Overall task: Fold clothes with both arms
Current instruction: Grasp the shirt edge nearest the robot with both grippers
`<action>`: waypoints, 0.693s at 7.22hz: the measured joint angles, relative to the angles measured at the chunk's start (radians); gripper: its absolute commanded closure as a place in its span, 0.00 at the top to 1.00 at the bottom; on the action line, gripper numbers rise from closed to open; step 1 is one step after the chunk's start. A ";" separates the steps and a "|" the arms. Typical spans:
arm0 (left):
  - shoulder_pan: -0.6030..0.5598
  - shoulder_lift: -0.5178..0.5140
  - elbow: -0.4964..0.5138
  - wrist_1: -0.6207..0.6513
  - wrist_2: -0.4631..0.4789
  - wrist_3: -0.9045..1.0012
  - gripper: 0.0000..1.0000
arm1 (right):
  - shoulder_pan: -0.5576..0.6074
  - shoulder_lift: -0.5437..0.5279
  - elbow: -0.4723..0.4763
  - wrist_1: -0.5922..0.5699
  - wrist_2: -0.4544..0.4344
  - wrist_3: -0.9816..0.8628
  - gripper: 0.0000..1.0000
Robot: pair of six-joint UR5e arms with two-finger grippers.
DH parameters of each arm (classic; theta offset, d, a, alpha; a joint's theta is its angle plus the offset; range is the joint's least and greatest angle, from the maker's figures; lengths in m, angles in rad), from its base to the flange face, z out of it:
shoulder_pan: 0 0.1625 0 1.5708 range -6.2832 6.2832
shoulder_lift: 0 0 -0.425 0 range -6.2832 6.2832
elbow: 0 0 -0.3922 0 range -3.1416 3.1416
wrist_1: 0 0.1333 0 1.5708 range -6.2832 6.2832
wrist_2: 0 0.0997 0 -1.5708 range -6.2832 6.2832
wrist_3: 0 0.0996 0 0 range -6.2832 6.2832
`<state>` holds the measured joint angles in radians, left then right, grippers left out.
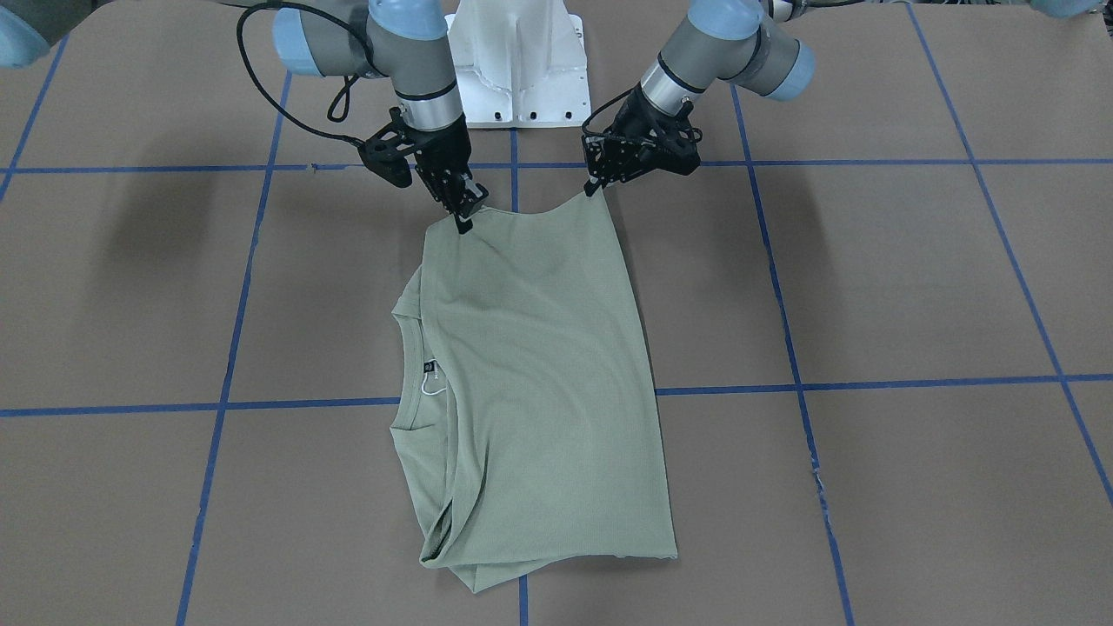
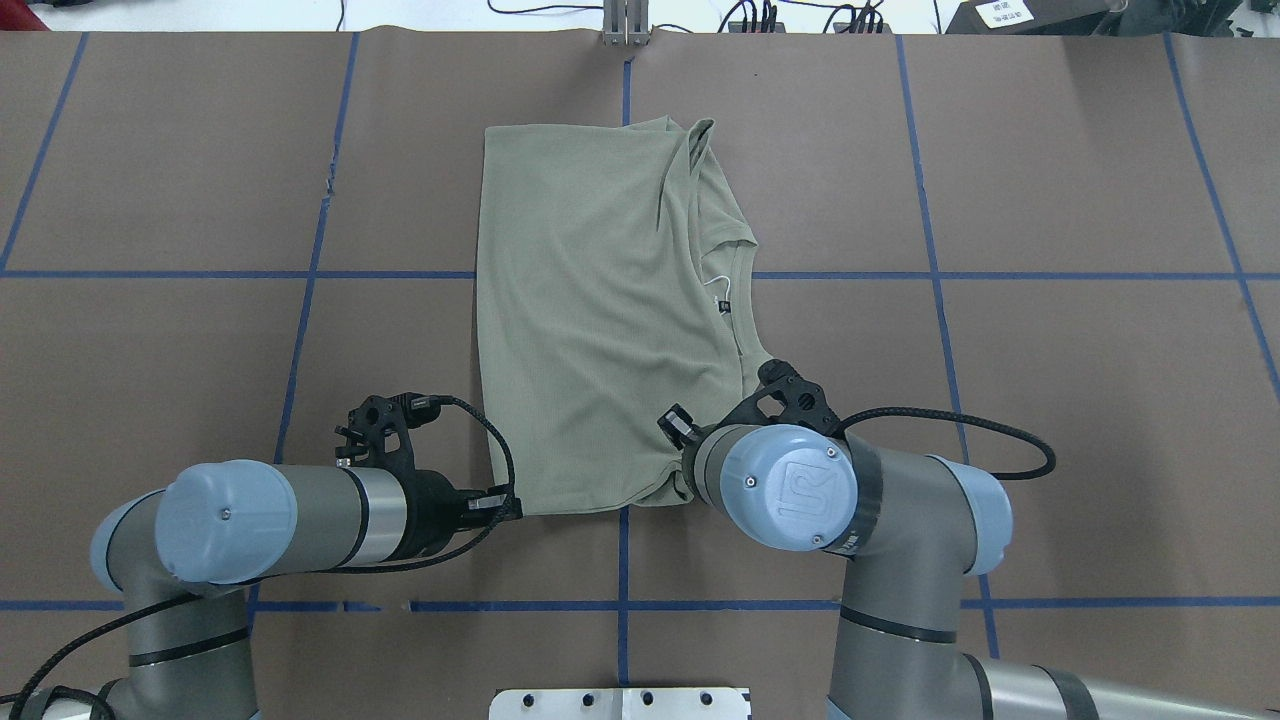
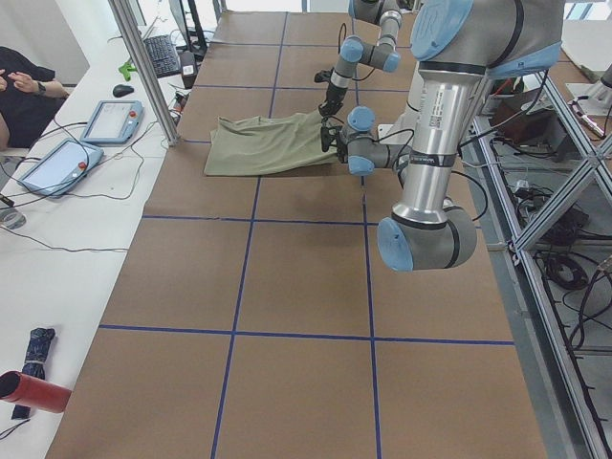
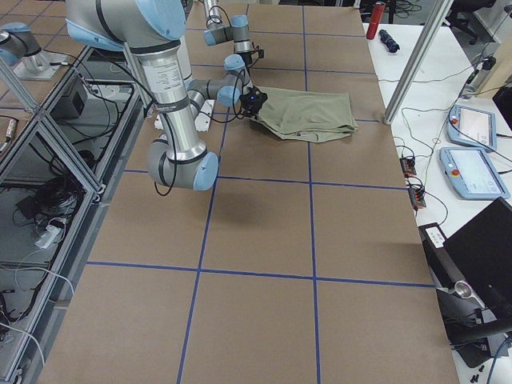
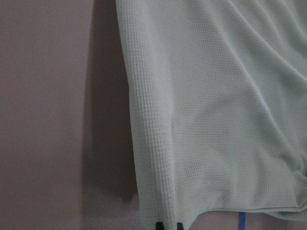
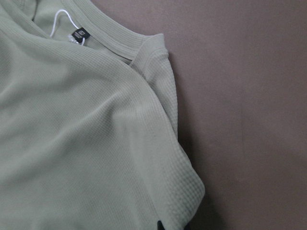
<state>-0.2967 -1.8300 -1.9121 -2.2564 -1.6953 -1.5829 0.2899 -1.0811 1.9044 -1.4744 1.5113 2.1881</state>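
Observation:
The pale sage-green shirt (image 1: 539, 365) lies folded on the brown table, its neckline and dark neck tag (image 1: 429, 368) toward my right side. My left gripper (image 1: 600, 187) is shut on the shirt's near corner on my left. My right gripper (image 1: 465, 217) is shut on the near corner beside the neckline. Both corners are raised slightly off the table. In the overhead view the shirt (image 2: 590, 310) stretches away from me; the left gripper (image 2: 505, 510) shows, while the right one is partly hidden under its wrist. The wrist views show the cloth (image 5: 216, 120) (image 6: 86, 143) running into the fingertips.
The white pedestal (image 1: 519, 61) stands at the table's near edge between the arms. Blue tape lines (image 2: 300, 330) grid the brown table. A metal post (image 3: 143, 67), tablets (image 3: 110, 120) and a seated person (image 3: 19, 86) are at the far bench.

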 measured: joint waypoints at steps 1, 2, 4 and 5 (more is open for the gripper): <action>0.002 0.000 -0.099 0.105 -0.023 0.000 0.00 | -0.004 -0.007 0.113 -0.111 0.025 0.003 0.00; 0.003 -0.001 -0.224 0.240 -0.051 0.000 0.00 | -0.013 -0.009 0.225 -0.222 0.050 0.005 0.00; 0.001 -0.017 -0.380 0.445 -0.115 0.005 0.00 | -0.030 -0.001 0.312 -0.329 0.065 -0.009 0.00; -0.022 -0.044 -0.350 0.477 -0.123 0.044 0.00 | -0.013 0.010 0.268 -0.312 0.062 -0.051 0.00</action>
<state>-0.3185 -1.8743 -2.2617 -1.7795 -1.8180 -1.5391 0.2774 -1.0711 2.1721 -1.7861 1.5733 2.1373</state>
